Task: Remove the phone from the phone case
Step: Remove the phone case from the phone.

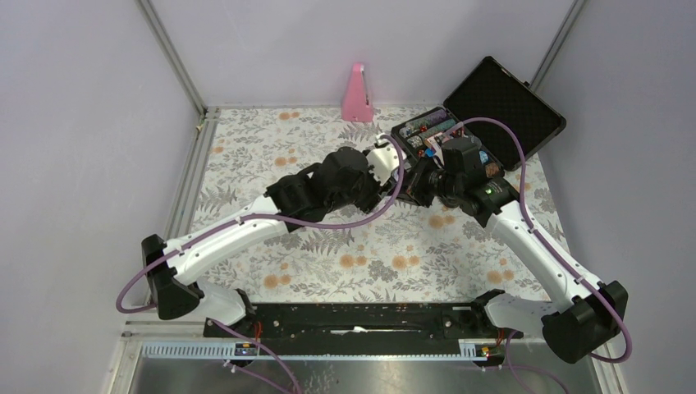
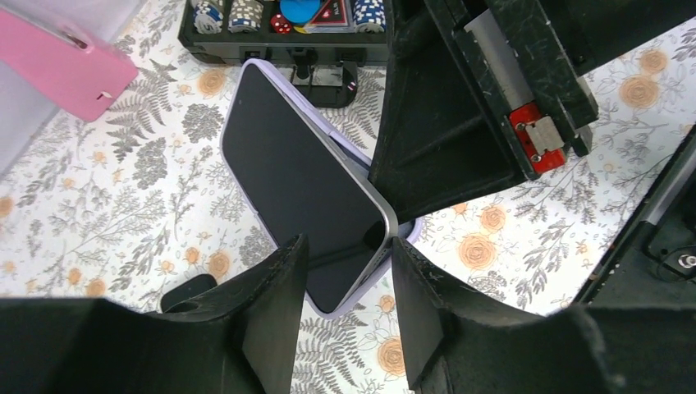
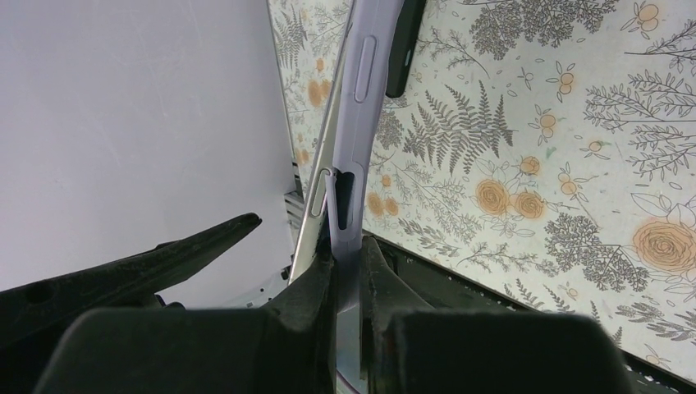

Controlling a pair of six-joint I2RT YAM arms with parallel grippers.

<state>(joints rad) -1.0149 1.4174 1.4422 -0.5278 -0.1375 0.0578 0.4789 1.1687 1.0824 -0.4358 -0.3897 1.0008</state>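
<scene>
Phone (image 2: pixel 304 180) is held tilted above the table between the arms. Its long axis runs away from the left gripper (image 2: pixel 347 246), whose spread fingers straddle its near end. Right gripper (image 3: pixel 346 250) pinches the case (image 3: pixel 365 90) edge, where the phone's side stands proud.

left arm (image 1: pixel 238 234) stretched from near-left corner toward far-right, right arm (image 1: pixel 533 246) up from near-right corner, wrists meeting right of centre, left gripper (image 2: pixel 349 263) fingers parted, right gripper (image 3: pixel 349 267) pinched tight on phone case (image 3: pixel 364 90) edge

phone (image 2: pixel 299 189): dark screen, silver rim, one corner lifted free | case (image 3: pixel 365 74): lilac, wrapping the rest, tilted
</scene>
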